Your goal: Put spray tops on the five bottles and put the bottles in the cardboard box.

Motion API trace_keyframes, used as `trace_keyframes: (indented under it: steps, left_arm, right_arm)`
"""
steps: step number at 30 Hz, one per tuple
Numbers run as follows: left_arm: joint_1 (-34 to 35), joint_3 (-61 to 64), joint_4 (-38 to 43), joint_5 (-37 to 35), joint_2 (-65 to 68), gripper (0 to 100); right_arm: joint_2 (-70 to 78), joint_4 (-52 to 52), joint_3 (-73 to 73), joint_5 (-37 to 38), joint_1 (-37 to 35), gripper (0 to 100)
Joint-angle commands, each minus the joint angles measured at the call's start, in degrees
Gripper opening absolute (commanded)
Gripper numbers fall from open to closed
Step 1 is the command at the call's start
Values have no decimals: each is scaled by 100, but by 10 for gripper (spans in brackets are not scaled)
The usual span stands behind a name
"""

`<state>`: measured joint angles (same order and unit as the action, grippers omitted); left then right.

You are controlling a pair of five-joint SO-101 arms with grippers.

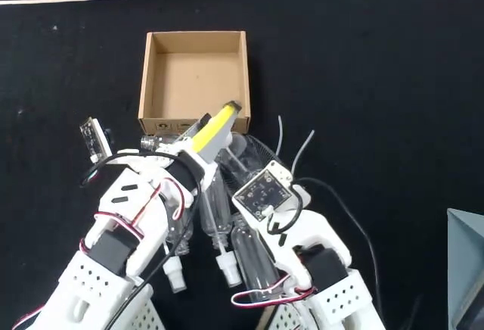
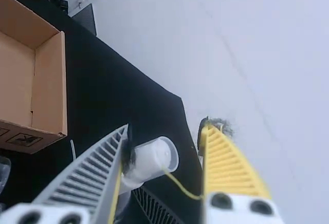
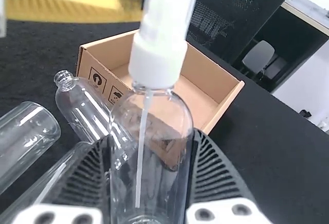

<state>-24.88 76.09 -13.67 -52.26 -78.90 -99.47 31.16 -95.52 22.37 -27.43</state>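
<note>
Slanting forward from the near left of the bench [image 1: 378, 80], the left arm [image 1: 125, 235] extends toward the front wall of the cardboard box [image 1: 246, 80]. Its left tool [image 1: 219, 116] ends just over that wall, yellow finger uppermost. In the left wrist view the left tool [image 2: 165, 126] points upward and is released. A white spray top [image 2: 151, 160] lies against the grey finger [image 2: 92, 178], while a clear gap separates it from the yellow finger [image 2: 226, 167].

The right arm [image 1: 310, 250] stands just beside the left one. It is bent low over the bench, with its wrist angled toward the same spot in front of the cardboard box.

The right tool [image 3: 150, 144] is clenched on a clear bottle [image 3: 154, 126], with a black ribbed finger [image 3: 85, 183] pressed to each side. The bottle stands roughly upright in that grip. The spray top [image 3: 159, 54] sits on its neck and a thin tube runs down inside it. The cardboard box [image 3: 221, 95] sits just behind the bottle, open side up.

Between the two arms, loose bottles [image 1: 218, 213] lie on their sides on the bench. Two loose white tops lie by their near ends. An open-necked bottle [image 3: 82, 103] lies close to the front corner of the cardboard box, beside the held one.
</note>
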Motion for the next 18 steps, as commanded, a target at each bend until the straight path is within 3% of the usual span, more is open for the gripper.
trace_keyframes:
  steps: [1, 9, 18]
  left_arm:
    - [-92, -110, 123, -44, -18, 202]
    - [75, -189, 123, -35, -149, 202]
    - [497, 242, 114, -44, -1538, 202]
  right_arm:
    - [-75, -185, 48, 18, -105, 15]
    - [-84, -193, 57, 18, -97, 15]
    - [-84, -193, 57, 18, -97, 14]
